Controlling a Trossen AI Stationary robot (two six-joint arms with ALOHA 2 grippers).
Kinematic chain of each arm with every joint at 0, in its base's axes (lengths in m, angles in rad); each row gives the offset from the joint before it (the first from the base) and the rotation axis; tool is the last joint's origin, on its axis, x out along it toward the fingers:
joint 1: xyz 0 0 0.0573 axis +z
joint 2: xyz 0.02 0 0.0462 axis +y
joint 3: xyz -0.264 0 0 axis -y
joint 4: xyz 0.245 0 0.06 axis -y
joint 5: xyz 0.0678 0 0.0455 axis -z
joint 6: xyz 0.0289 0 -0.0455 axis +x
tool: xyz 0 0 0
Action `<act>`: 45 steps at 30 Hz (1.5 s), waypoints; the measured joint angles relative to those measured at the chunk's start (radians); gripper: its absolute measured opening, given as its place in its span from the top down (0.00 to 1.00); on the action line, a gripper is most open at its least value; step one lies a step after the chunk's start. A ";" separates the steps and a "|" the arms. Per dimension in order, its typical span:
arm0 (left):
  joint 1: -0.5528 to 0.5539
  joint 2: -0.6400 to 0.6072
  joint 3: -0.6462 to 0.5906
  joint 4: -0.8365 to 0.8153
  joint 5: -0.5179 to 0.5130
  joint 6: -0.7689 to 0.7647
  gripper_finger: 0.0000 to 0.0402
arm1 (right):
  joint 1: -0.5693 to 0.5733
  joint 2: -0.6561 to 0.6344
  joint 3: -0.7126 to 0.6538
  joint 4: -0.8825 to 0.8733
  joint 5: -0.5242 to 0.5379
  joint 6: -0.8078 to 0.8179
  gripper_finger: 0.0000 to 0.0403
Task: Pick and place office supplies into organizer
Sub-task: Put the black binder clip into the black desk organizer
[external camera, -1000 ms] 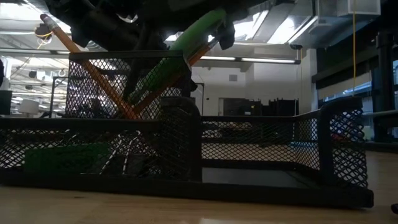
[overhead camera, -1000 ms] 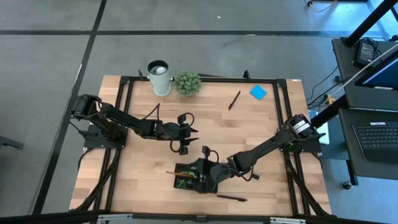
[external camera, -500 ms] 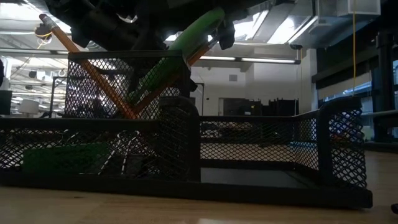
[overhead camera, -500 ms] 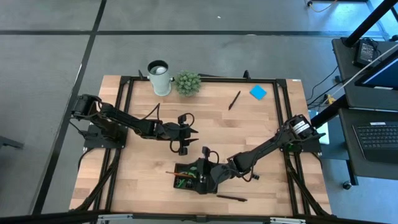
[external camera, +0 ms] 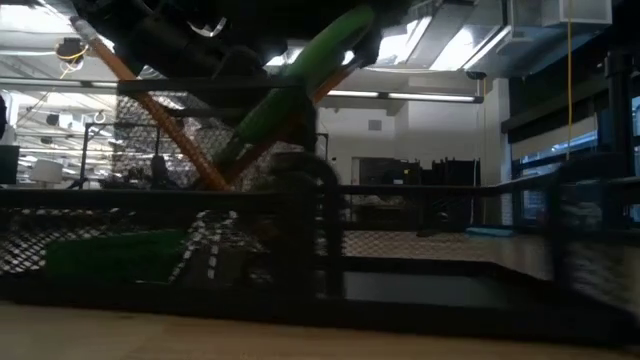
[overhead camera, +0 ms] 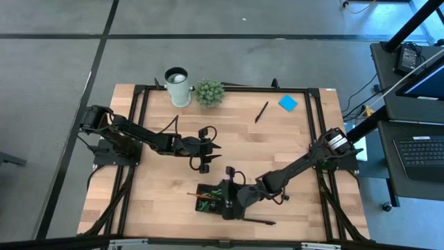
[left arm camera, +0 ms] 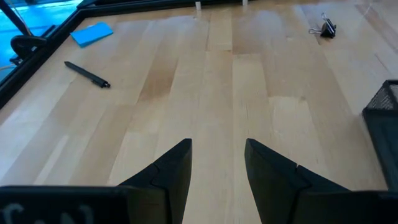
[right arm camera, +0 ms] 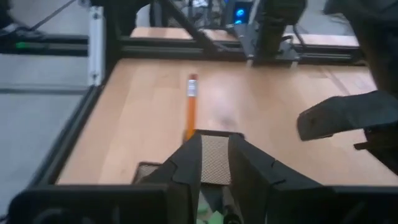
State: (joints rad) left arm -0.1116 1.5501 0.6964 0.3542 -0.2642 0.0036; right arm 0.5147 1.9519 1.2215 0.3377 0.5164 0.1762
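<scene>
Right gripper [overhead camera: 232, 199] over organizer [overhead camera: 208, 205], fingers [right arm camera: 186, 163] straddling mesh wall; clenched or loosening, cannot tell. Change: organizer has slid slightly toward front edge and smears in low view, so likely dragged along with gripper. Scissors [external camera: 300, 80] and pencil [right arm camera: 191, 106] lean inside, shifted with it. Left gripper [left arm camera: 217, 163] unchanged, jaws apart, hovering mid-table, holding nothing. Still outside: pen [overhead camera: 261, 111], sticky pad [overhead camera: 288, 103], clip [left arm camera: 326, 28]. Judgement: placement done, tray position disturbed.
</scene>
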 joint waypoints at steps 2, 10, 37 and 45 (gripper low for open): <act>0.000 0.000 0.000 0.000 0.000 0.000 0.64 | 0.007 -0.029 -0.001 -0.017 -0.002 -0.022 0.80; 0.000 0.000 0.000 0.000 0.000 -0.023 0.64 | 0.012 -0.175 0.000 -0.176 0.006 -0.022 0.80; 0.000 0.000 0.000 -0.053 0.004 -0.167 0.64 | 0.282 -0.495 -0.152 -1.353 -0.335 1.091 0.80; 0.000 0.000 0.000 -0.052 0.031 -0.177 0.64 | 0.278 -0.495 -0.329 -1.183 -0.451 1.080 0.82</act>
State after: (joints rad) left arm -0.1116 1.5501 0.6964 0.3019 -0.2330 -0.1737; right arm 0.7929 1.4570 0.8920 -0.8455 0.0650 1.2558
